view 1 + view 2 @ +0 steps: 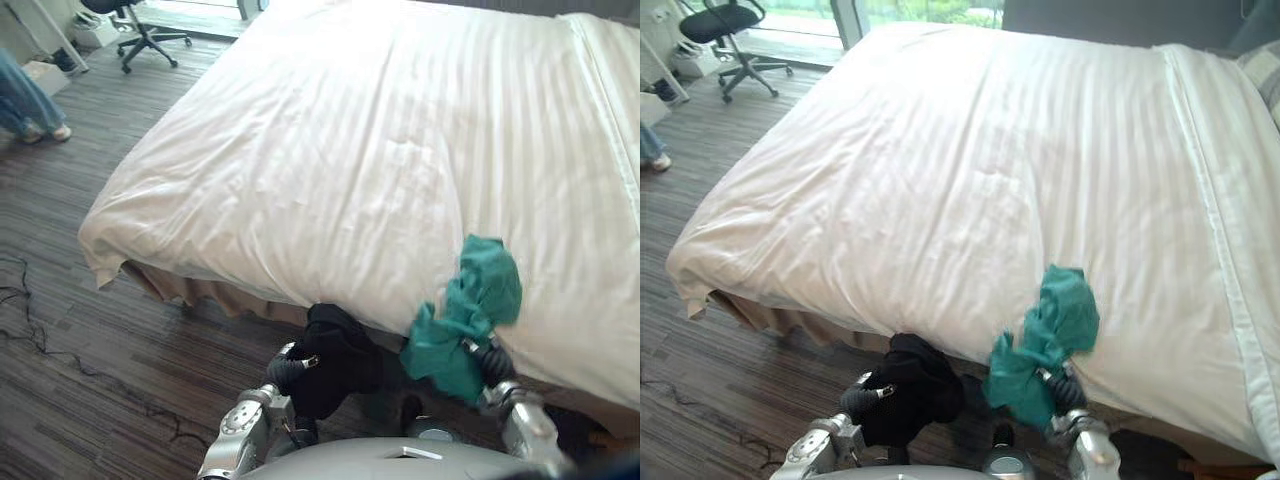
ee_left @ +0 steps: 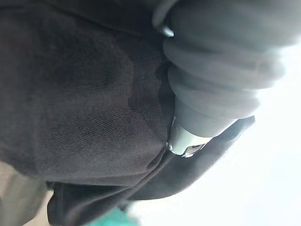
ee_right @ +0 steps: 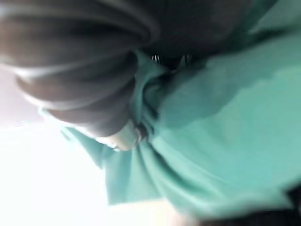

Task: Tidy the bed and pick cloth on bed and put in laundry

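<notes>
Because bound for laundry, clamped tight: left robot hand (image 1: 287, 372) on black cloth (image 1: 340, 362), right robot hand (image 1: 494, 362) on green cloth (image 1: 472, 300).

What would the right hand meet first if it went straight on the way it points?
Probably the near edge of the white duvet: the right hand, gripping the green cloth, points forward and down at it. Depth is unclear.

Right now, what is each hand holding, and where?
Left hand grips the black cloth by its side; right hand grips the green cloth by its middle, its top on the bed.
</notes>
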Robot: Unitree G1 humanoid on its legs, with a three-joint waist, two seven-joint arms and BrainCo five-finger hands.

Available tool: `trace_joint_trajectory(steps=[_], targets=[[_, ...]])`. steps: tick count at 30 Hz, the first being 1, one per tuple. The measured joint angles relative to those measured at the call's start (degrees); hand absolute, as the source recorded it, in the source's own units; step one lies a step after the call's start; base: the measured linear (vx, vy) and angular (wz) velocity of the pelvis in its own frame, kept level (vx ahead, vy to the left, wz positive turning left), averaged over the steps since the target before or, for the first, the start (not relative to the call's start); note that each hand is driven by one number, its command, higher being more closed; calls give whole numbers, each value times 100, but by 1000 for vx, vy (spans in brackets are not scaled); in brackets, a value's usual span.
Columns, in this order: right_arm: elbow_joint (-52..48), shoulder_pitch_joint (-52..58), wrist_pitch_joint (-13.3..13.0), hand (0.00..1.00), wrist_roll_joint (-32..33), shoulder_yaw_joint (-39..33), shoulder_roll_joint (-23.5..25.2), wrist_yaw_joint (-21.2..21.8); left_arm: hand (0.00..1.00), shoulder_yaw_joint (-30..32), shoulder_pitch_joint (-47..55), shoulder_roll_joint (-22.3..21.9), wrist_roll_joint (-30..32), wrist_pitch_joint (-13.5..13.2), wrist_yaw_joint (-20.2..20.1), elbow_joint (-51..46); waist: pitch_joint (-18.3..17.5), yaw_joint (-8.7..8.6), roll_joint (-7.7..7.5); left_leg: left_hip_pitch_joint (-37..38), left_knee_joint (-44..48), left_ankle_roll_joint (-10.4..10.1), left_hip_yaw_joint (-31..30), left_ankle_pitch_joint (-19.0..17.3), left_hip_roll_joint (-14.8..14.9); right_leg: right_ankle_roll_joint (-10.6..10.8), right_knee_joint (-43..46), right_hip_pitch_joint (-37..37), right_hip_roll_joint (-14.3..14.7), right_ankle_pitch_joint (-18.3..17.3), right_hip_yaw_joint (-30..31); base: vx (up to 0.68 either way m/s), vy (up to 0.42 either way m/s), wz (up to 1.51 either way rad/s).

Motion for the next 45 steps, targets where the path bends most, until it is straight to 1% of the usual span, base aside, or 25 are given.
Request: trace_joint_trajectory(steps=[1, 2, 6, 8, 9, 10, 11, 12, 15, 16, 17, 18, 19, 21, 24, 26, 27, 28, 29, 31, 33, 34, 35, 36, 45], targets=[[-92, 271, 90, 100, -6, 128, 191, 65, 100, -126, -26, -11, -29, -90, 100, 1, -41, -51, -30, -75, 16, 16, -444, 52, -89, -40, 287, 8, 56, -321, 204, 23, -89, 163], [-96, 356, 118, 100, -7, 209, 237, 82, 100, -190, -24, -29, -83, -134, 151, 0, -91, -47, -37, -115, -6, 21, -626, 98, -135, -59, 418, 9, 62, -445, 210, 33, -131, 175], [-410, 208, 359, 100, 7, 411, 127, 86, 100, -293, 131, -67, -568, -246, 563, -182, -173, 148, -47, -369, -120, 113, -1431, 523, -447, -203, 1275, -111, -246, -996, -372, 12, -123, 137], [-618, 5, 562, 100, 30, 460, 17, 83, 100, -176, 247, -128, -750, -254, 592, -440, -46, 221, -41, -601, -71, 236, -1489, 880, -670, -275, 1564, -189, -449, -1160, -631, -57, -65, 140], [-692, -88, 640, 100, 68, 458, -73, 57, 100, -117, 244, -186, -769, -260, 616, -535, 152, 214, 5, -671, -60, 411, -1366, 1183, -774, -293, 1538, -8, -564, -1170, -1020, -92, 12, 133], [-752, -85, 676, 100, 88, 451, -103, 35, 100, -104, 236, -198, -766, -260, 615, -566, 269, 205, 4, -665, -73, 513, -1203, 1250, -826, -293, 1473, 125, -669, -1156, -1276, -145, 42, 171], [-820, -42, 768, 100, 125, 426, -101, -44, 100, -23, 268, -234, -756, -258, 584, -610, 367, 228, 113, -740, 255, 754, -334, 787, -784, -271, 1399, 415, -680, -1132, -1834, -127, 64, 185], [-838, -11, 807, 100, 130, 452, -65, -136, 100, -41, 362, -257, -754, -250, 548, -671, 342, 195, 163, -848, 797, 831, 674, 226, -699, -268, 1380, 616, -722, -1154, -2349, -97, 57, 185], [-1023, 115, 797, 100, 353, 631, -42, -359, 100, -40, 429, -265, -836, -202, 557, -720, 347, 302, -30, -916, 1969, 929, 2276, -581, -552, -141, 1377, 885, -1082, -1133, -3213, 14, 60, 159], [-1139, 169, 765, 100, 418, 646, -40, -402, 100, -32, 440, -281, -917, -181, 568, -740, 341, 325, -28, -916, 2128, 935, 2479, -708, -455, -115, 1371, 911, -1125, -1115, -3352, 90, 69, 126], [-1351, 258, 700, 100, 574, 666, -40, -463, 100, 0, 505, -346, -1046, -179, 656, -824, 307, 344, 30, -900, 2299, 1013, 2830, -869, -174, -29, 1428, 926, -1144, -1066, -3582, 115, 71, 110], [-1471, 287, 639, 100, 643, 670, -44, -507, 100, 43, 591, -430, -1210, -166, 746, -896, 301, 364, 105, -960, 2287, 1089, 2888, -1005, -118, -19, 1574, 899, -1130, -1074, -3688, 113, 99, 120], [-1478, 255, 611, 100, 673, 689, -29, -567, 100, 71, 604, -466, -1404, -122, 851, -955, 308, 381, 105, -975, 2269, 1221, 2899, -952, -235, -31, 1615, 900, -1169, -1085, -3676, 98, 147, 114], [-1604, 247, 548, 100, 747, 750, 44, -657, 100, 49, 666, -483, -1688, -98, 1097, -998, 277, 414, -84, -1036, 1931, 1337, 2616, -821, -652, -76, 1491, 938, -1234, -1114, -3607, 76, 195, 129], [-1626, 210, 401, 100, 1045, 772, 33, -868, 100, -77, 734, -496, -1644, -102, 1272, -996, 257, 503, -142, -972, 1269, 1428, 2027, -587, -1126, -31, 1728, 1013, -1391, -966, -3645, 61, 119, 126], [-1609, 200, 368, 100, 1178, 914, 7, -983, 100, -225, 827, -429, -1544, -133, 1322, -995, 307, 520, -139, -789, 940, 1454, 1728, -392, -1262, -108, 2168, 1015, -1509, -700, -3613, 41, 64, 117], [-1608, 207, 301, 100, 1234, 1042, 10, -1087, 100, -289, 945, -392, -1539, -178, 1348, -995, 330, 543, -143, -637, 787, 1477, 1483, -310, -1290, -386, 2603, 989, -1590, -503, -3515, 60, 58, 102], [-1600, 220, 212, 100, 1235, 1117, 0, -1125, 100, -396, 989, -315, -1538, -257, 1390, -988, 341, 534, -144, -475, 616, 1510, 1163, -291, -1291, -693, 3045, 823, -1588, -613, -3087, 57, 46, 88], [-1590, 241, 149, 100, 1234, 1151, 42, -1144, 100, -454, 1038, -291, -1531, -278, 1386, -958, 346, 514, -135, -422, 526, 1503, 1010, -293, -1283, -662, 3075, 700, -1449, -853, -2751, 38, 29, 100], [-1537, 346, -53, 100, 1261, 1249, 173, -1224, 100, -512, 867, -127, -1534, -368, 1332, -793, 366, 430, -174, -364, 275, 1240, 433, -261, -1283, -545, 2888, 116, -741, -1313, -1244, 28, 2, 118], [-1428, 473, -140, 100, 1376, 1244, 157, -1248, 100, -643, 661, -33, -1529, -442, 1254, -564, 429, 374, -159, -220, 100, 1105, 102, -174, -1295, -410, 2488, -48, -338, -1373, -631, 25, 2, 101], [-1424, 522, -142, 100, 1406, 1244, 154, -1256, 100, -676, 657, -10, -1518, -488, 1240, -551, 444, 348, -167, -209, 44, 1089, 57, -183, -1313, -401, 2321, -76, -256, -1366, -463, 7, 6, 83], [-1422, 605, -155, 100, 1480, 1251, 162, -1281, 100, -687, 642, -1, -1388, -579, 1219, -547, 424, 342, -201, -203, 18, 1043, 7, -238, -1371, -327, 1915, -128, -143, -1314, -150, -12, 5, 39], [-1205, 417, -385, 100, 1976, 1320, 153, -1282, 100, -1297, 571, 2, -1101, -714, 1401, -680, 213, 28, -230, -42, -205, 932, 3, 177, -1178, -439, 504, 308, 386, -557, 452, -1, 1, 23], [-963, 435, -367, 100, 1927, 1319, 152, -1284, 100, -1243, 619, -2, -1128, -694, 1379, -448, 197, 31, -248, 28, -207, 932, -13, 177, -1178, -433, 460, 421, 382, -552, 385, 1, -3, 3]])
